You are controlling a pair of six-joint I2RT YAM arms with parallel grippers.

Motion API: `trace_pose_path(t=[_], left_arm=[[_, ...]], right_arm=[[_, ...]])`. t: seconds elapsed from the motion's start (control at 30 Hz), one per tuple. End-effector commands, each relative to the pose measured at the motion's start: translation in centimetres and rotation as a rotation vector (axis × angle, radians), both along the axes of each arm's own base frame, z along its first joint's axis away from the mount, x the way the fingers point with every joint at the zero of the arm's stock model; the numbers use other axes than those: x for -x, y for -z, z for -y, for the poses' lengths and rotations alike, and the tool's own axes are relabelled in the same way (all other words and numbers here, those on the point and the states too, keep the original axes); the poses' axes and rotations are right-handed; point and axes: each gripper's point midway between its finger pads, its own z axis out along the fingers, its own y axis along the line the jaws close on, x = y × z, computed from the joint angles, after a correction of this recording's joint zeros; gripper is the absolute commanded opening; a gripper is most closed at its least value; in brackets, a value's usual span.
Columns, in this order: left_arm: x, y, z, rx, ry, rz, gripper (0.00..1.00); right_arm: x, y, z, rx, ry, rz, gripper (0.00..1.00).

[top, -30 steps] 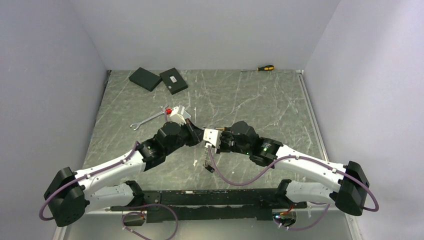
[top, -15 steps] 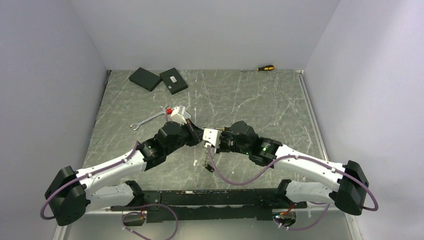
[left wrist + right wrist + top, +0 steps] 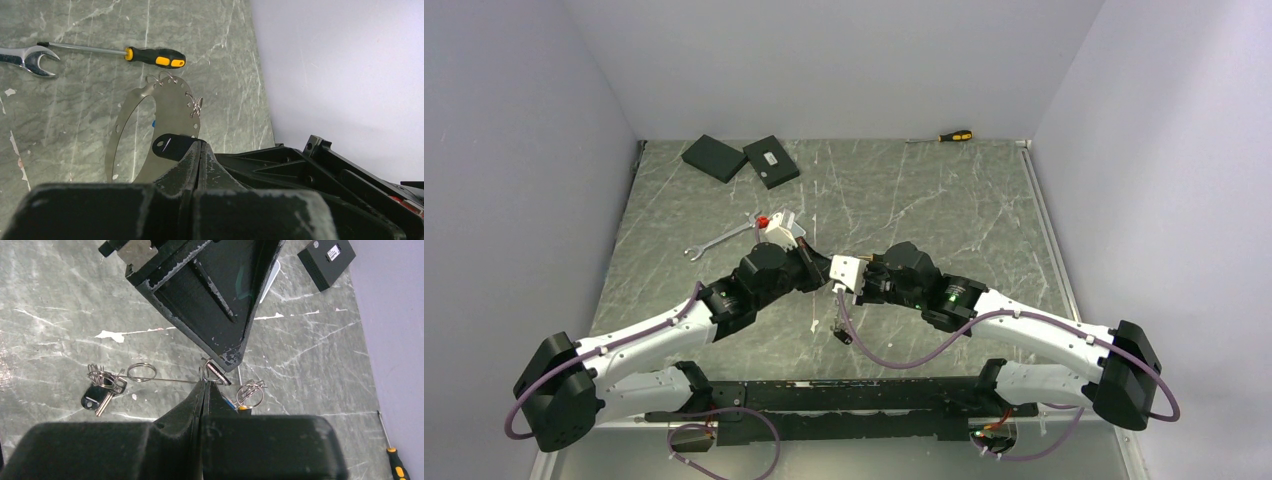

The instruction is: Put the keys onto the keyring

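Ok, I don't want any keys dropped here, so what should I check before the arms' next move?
1. Left gripper shut on the black-headed key: ok.
2. Right gripper shut on the keyring at its rim: ok.
3. That key threaded onto one of the split rings: cannot tell.
4. Other key joined to the hoop by rings: ok.
5. Screwdriver and wrench on the table, touched by neither gripper: ok.
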Motion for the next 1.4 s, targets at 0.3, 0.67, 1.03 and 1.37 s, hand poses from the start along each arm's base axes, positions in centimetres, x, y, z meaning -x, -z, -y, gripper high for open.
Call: trace_pose_path(t=[0.3,0.67,1.03,1.37], left_arm=[[0.1,-0.8,0.7,0.022,0.029,0.014,0.00],[-0.2,-0.5,0.9,0.011,0.029,0.009,0.00],[-0.3,0.2,1.1,-0.003,0.032,0.002,0.00],[-0.3,0.7,1.0,-0.018,0.028,-0.004,0.00]], right_arm=[[-1.3,-5.0,-1.2,-0.121,0.017,0.093,0.00],[-0.4,-5.2,-1.3,-0.131,-0.035,0.092,0.00],[-0.1,-5.6,-1.0,-0.130,-0.042,0.101,0.00],[-0.5,-5.9,-0.4,-0.119,-0.015,0.122,0.00]])
